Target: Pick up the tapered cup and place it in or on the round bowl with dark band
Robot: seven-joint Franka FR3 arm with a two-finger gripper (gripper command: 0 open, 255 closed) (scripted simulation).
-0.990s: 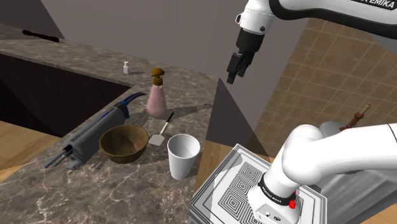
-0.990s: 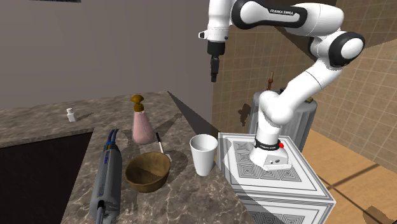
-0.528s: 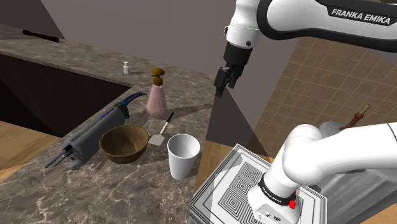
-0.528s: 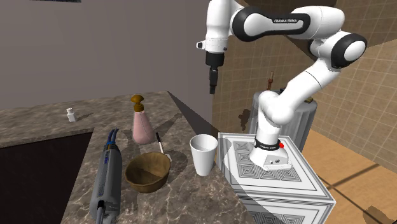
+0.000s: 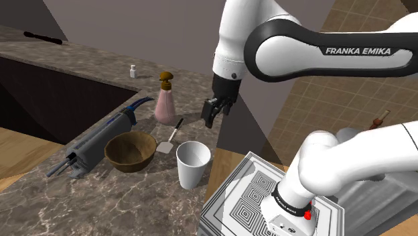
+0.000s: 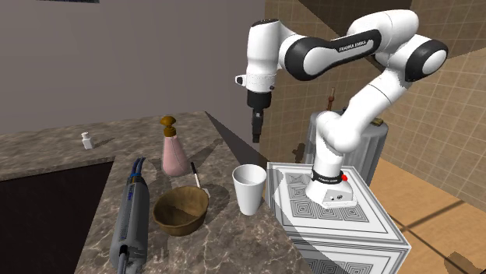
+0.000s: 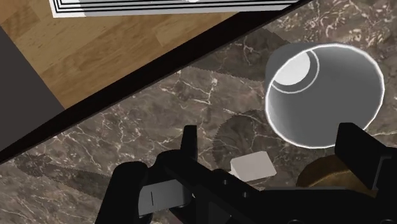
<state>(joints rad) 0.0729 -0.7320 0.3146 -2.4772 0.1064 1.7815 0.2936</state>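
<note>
One veined brown counter (image 5: 40, 201) holds a white cup (image 5: 193, 164) — grey wall (image 5: 134, 27) behind.

You've got on the table (image 5: 40, 208): 1 white tapered cup (image 5: 193, 163), 1 brown bowl (image 5: 130, 150), 1 pink pump bottle (image 5: 165, 100), 1 small white bottle (image 5: 133, 70), 1 spatula (image 5: 171, 136), 1 grey-blue handheld tool (image 5: 100, 138).

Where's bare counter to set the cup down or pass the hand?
Bare counter lies nearer the shoulder camera than the brown bowl and white cup, and behind the pink dispenser toward the wall. Crowded between bowl, spatula and cup.
</note>
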